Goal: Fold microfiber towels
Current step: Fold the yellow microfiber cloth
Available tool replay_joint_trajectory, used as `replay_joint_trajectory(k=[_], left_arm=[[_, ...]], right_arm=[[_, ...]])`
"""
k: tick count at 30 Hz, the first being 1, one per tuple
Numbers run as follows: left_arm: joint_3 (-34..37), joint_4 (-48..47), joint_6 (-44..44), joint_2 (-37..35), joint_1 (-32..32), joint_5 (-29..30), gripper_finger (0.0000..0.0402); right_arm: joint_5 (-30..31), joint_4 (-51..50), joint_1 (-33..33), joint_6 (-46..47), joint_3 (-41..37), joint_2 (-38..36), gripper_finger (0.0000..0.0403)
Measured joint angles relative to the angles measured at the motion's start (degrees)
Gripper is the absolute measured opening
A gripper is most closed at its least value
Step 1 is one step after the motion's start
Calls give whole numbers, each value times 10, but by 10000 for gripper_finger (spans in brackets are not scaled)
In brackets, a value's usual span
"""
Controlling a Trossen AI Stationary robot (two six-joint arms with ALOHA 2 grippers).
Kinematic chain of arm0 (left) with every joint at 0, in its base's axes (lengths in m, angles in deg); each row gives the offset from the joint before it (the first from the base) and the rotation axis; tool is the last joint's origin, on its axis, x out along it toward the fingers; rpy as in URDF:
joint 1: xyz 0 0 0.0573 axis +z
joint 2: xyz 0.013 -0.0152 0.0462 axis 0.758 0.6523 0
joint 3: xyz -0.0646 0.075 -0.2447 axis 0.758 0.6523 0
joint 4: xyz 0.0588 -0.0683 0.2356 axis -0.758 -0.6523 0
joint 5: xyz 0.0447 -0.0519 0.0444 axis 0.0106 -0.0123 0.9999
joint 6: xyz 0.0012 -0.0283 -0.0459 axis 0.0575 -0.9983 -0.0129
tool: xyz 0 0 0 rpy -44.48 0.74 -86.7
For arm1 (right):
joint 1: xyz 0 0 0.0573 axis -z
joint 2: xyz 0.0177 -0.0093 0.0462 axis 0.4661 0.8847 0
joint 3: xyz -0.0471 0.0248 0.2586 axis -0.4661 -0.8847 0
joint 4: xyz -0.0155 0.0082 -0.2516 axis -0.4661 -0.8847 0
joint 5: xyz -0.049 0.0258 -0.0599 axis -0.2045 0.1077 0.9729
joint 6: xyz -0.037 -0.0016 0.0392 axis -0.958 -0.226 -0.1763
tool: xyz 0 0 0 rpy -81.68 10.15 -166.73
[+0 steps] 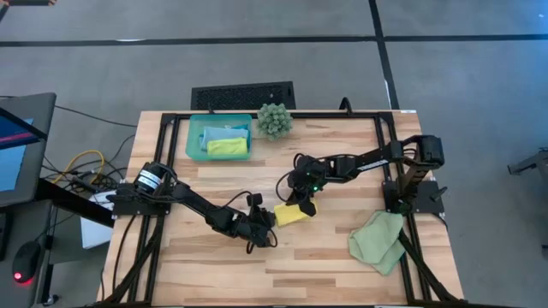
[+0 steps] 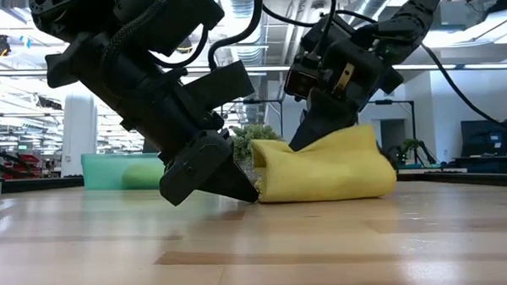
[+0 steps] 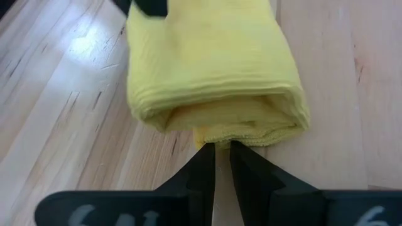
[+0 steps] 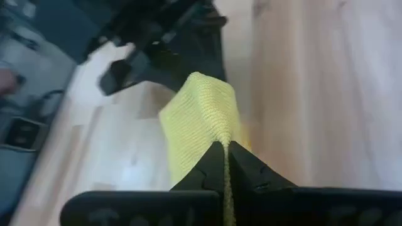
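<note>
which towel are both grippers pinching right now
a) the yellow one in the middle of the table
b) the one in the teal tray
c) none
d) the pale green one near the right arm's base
a: the left gripper nips the near edge of the folded yellow towel, and the right gripper is shut on its top fold.

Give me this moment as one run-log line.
left gripper: shut on yellow towel edge | right gripper: shut on yellow towel | pale green towel: unfolded, waiting
</note>
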Motion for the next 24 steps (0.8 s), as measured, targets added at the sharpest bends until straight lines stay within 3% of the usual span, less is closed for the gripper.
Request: replay_joint_trajectory(k=[5,14,17,21,24], left_arm=[[0,0,0,0,0,0,45],[0,0,0,0,0,0,45],[0,0,-1,0,0,0,45],[0,-1,-3,0,0,0,45],[0,-1,-3,0,0,0,45]], right_arm=[[49,2,-9,-31,0,0,46],[49,0,-5,-32,0,-2,160],[45,-11,1,-32,-1,-33,187],[49,-47,1,-53,-1,-93,199],[48,-91,-2,-66,-1,-139,183]])
